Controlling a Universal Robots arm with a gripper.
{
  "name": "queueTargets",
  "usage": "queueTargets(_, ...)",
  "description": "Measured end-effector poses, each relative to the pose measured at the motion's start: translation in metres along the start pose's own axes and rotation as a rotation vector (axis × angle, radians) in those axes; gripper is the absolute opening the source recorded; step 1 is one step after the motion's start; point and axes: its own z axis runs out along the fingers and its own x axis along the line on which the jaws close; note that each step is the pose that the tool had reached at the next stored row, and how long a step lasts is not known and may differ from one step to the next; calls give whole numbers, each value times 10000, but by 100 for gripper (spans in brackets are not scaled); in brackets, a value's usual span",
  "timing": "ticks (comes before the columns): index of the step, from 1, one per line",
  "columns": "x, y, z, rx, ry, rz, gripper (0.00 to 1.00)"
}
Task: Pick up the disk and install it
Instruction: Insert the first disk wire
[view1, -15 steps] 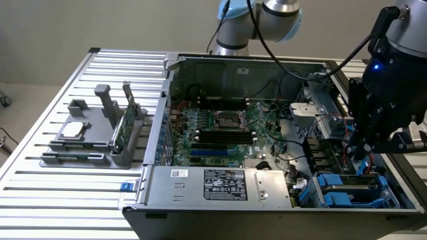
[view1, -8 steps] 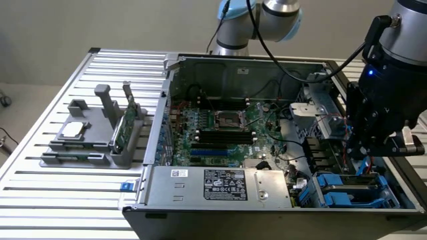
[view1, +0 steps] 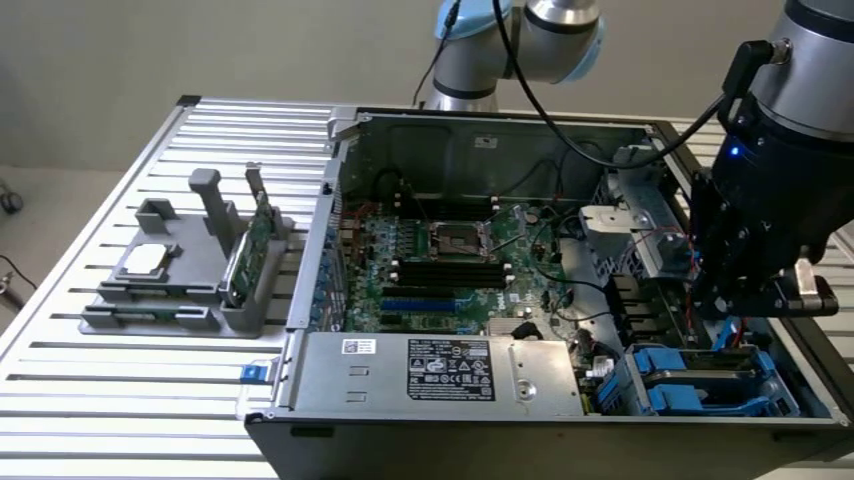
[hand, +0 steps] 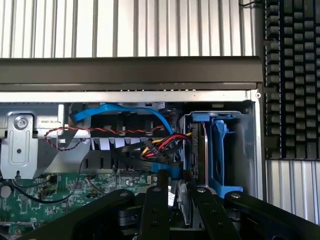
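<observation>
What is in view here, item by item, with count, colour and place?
computer case: one, dark grey, open, on slatted table
motherboard: one, green, case floor
power supply: one, silver, case front
drive carriers: blue, case corner at exterior view's right
grey fixture: one, on table at exterior view's left, holding processor chip and green circuit card
keyboard: one, black, beside case
gripper: one, black, over drive bay

The exterior view looks down from high up at the whole open computer case (view1: 534, 250) on the slatted table (view1: 80, 400). The wrist view sits on the arm, very close, looking straight down into one corner of the case (hand: 150, 75). Both views share the blue drive bay (view1: 694, 380) (hand: 217, 150)
</observation>
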Motion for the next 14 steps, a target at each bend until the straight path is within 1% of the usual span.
queueTargets(1,1,-1,4,5,-5,27,24)
queueTargets(2,1,-1,6,11,-8,53,17)
queueTargets(3,2,-1,8,17,-13,77,16)
queueTargets(6,3,-3,16,36,-28,143,16)
queueTargets(11,-2,-7,37,39,-36,211,16)
queueTargets(14,-33,-9,51,40,-41,230,16)
